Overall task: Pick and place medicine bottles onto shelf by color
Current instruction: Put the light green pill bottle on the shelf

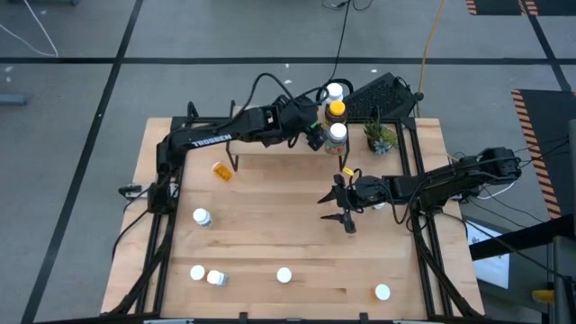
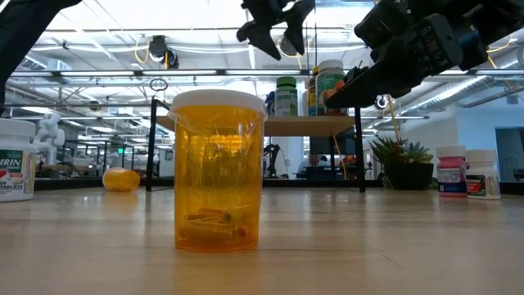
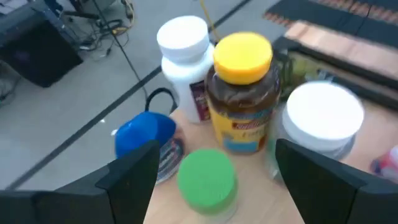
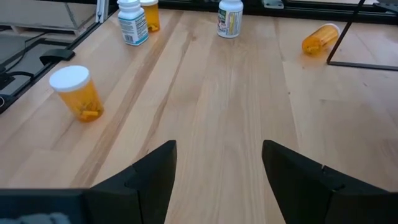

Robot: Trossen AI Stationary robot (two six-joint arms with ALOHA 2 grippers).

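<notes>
Under the left gripper (image 3: 214, 171), shelf (image 2: 299, 124) seems mostly hidden.

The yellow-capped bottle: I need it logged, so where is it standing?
The yellow-capped bottle stands on the shelf at the table's far edge in the high view, between two white-capped bottles, just right of the left claw.

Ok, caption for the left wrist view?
Open left claw above the shelf, over a green-capped bottle beside yellow-capped, white and blue ones.
</notes>
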